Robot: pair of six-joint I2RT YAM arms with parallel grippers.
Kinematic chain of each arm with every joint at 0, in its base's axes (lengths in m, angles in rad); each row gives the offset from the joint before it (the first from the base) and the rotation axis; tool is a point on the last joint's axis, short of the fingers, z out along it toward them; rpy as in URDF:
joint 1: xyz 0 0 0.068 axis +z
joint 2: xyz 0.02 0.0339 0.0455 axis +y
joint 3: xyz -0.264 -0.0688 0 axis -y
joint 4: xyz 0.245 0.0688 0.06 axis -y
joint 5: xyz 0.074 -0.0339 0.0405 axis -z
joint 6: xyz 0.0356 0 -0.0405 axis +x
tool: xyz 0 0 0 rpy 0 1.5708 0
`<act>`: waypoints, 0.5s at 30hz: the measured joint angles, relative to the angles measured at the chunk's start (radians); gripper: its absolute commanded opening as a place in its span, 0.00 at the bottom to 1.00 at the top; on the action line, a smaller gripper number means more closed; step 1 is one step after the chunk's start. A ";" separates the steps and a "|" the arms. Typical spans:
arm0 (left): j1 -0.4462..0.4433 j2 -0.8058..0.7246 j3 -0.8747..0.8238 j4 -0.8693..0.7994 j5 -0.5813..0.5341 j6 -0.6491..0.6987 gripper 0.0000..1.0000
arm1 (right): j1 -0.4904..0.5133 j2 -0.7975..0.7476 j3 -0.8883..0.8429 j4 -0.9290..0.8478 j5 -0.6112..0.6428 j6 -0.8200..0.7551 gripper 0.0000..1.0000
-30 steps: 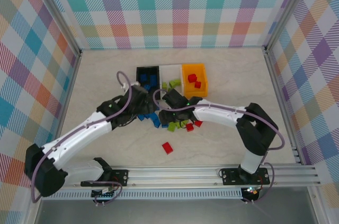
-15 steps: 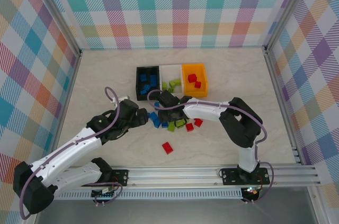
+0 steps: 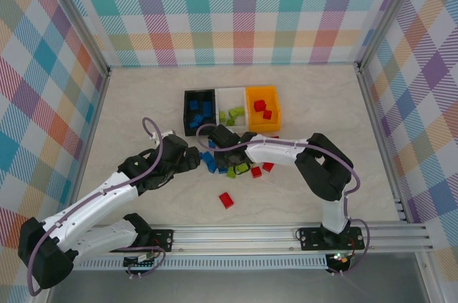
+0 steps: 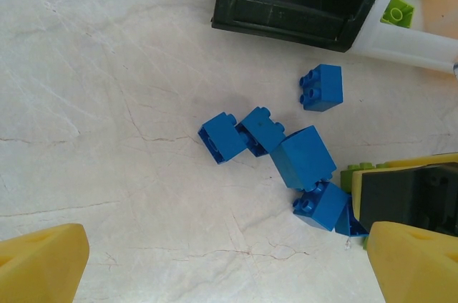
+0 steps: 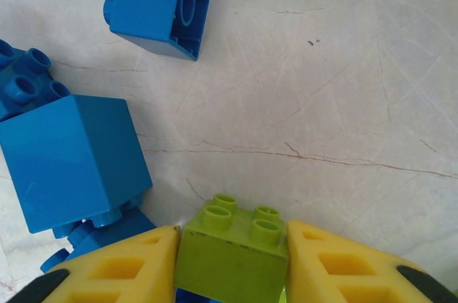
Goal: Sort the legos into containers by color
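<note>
Lime studded lego (image 5: 232,249) is clamped between yellow pads (image 5: 122,271) of the right gripper (image 5: 232,274), just beside glossy blue legos (image 5: 71,160) on the veined white table (image 5: 343,88). Left gripper (image 4: 229,267) is spread wide and empty, near the black bin (image 4: 286,27).

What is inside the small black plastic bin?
Only blue plastic building blocks lie in the small black plastic bin; whatever sits beneath them is covered.

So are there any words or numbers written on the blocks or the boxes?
None: no words, numbers or signs can be read.
The blue blocks and the green block look plain; any marks on their studs are too small to read.
The black bin, white bin and orange bin show no labels.
</note>
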State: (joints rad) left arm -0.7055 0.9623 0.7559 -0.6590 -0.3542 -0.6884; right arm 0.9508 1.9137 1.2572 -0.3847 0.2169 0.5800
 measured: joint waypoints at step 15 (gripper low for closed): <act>0.000 -0.046 0.000 -0.018 0.015 0.002 1.00 | -0.097 -0.220 0.124 -0.019 0.078 -0.105 0.35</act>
State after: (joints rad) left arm -0.7055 0.9165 0.7559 -0.6773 -0.3393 -0.6868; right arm 0.8536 1.6932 1.3815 -0.4042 0.2951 0.4747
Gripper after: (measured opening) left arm 0.999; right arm 0.358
